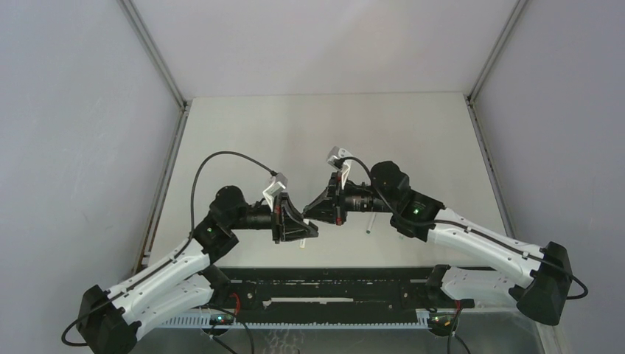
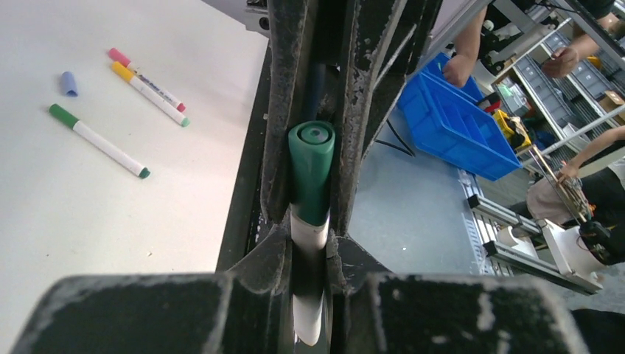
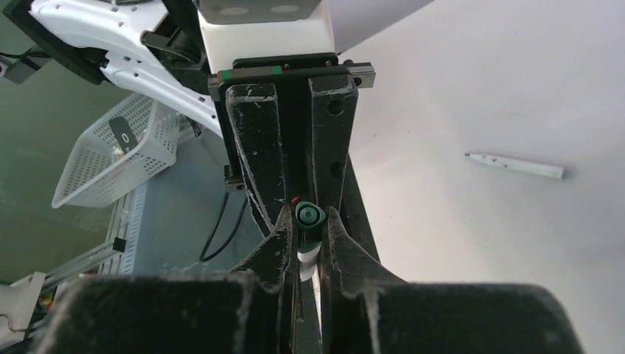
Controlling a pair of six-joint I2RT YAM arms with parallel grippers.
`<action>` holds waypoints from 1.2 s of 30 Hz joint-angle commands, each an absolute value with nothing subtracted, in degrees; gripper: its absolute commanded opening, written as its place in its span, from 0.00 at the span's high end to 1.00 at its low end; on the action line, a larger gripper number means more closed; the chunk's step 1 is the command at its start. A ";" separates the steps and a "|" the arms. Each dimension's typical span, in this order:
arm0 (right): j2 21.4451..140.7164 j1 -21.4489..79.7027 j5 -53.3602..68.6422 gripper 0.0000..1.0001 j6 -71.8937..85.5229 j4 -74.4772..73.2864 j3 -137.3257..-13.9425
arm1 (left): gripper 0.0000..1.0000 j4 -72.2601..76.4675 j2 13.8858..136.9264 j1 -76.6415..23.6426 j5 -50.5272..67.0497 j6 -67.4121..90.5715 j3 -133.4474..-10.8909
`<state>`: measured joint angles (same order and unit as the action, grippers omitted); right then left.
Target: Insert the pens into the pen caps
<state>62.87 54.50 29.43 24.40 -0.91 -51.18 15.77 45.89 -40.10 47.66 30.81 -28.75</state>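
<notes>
- Table (image 1: 332, 133): flat, matte, off-white.
- Left wrist view, far left: blue cap (image 2: 68, 83), a stubby rounded plastic tube, lies alone on the table.
- Near it lies the green-capped pen (image 2: 99, 140), a thin white barrel with a small green end plug.
- Just past these, the pink-capped pen (image 2: 148, 80) and yellow-capped pen (image 2: 151, 94) lie side by side, touching or nearly so; the pink-capped one has print on the barrel.
- Left gripper (image 2: 309, 254): black, scuffed fingers (image 2: 269, 254) drawn narrow, clamped on the smooth white barrel of the held pen (image 2: 309, 295).
- Green cap (image 2: 311, 173): dark green, cylindrical, with a ringed round end. It sits on the held pen, squeezed between the other arm's fingers.
- Blue bin (image 2: 457, 125): rigid plastic, off the table to the right.
- Right wrist view, left: white basket (image 3: 110, 158), open plastic mesh, off the table.
- Right gripper (image 3: 309, 247): worn black fingers (image 3: 274, 251) narrow, pinching the green cap, with white barrel showing just below it. The left gripper faces it tip to tip.
- Loose pen (image 3: 516, 165): white, uncapped, with a fine pointed tip. It lies flat on the table, well apart to the right.
</notes>
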 commanded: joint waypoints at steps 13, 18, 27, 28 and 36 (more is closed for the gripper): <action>56.69 59.74 34.22 0.74 32.66 -14.63 -46.72 | 1.00 26.93 45.79 -39.04 34.11 19.69 -37.48; 47.97 54.33 29.23 0.42 31.11 -16.01 -48.16 | 1.00 23.07 46.07 -40.06 35.30 17.53 -36.97; 45.60 48.96 26.34 0.35 27.16 -11.28 -51.80 | 1.00 15.40 46.81 -44.56 36.50 13.01 -39.09; 45.95 49.03 26.03 0.35 27.15 -8.96 -52.25 | 1.00 15.26 46.79 -44.82 36.69 13.01 -39.15; 52.09 52.02 22.61 0.37 22.55 -1.72 -57.85 | 1.00 13.35 46.34 -45.74 37.74 12.76 -39.89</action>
